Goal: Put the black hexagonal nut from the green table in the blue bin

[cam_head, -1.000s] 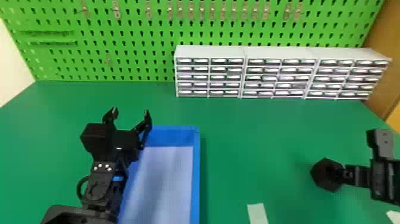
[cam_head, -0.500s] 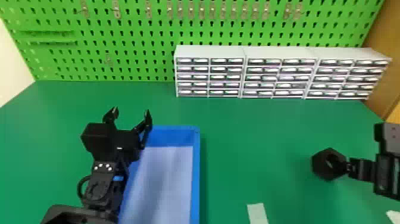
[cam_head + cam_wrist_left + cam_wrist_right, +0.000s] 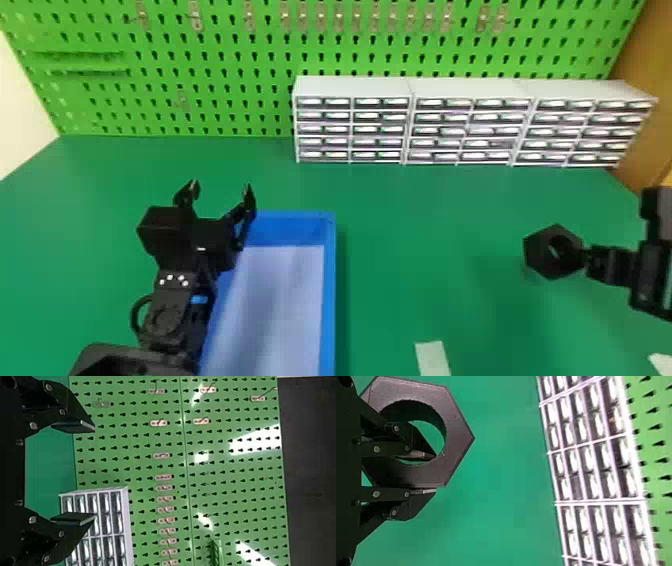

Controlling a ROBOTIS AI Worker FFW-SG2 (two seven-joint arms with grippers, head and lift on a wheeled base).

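Head cam's got your right gripper [image 3: 586, 255] holding the black hexagonal nut [image 3: 538, 257] over the green table [image 3: 425, 225], well right of the blue bin [image 3: 328, 300] — left gripper [image 3: 220, 192] sits near its far left corner. Left wrist cam: you've got those fingers wide apart, pegboard [image 3: 222, 469] beyond. Right wrist cam: you're pinching the nut's ring — one finger through the hole, one outside

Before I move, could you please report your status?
Right gripper holding black nut; left gripper open, empty; left arm partly hides blue bin's left side.
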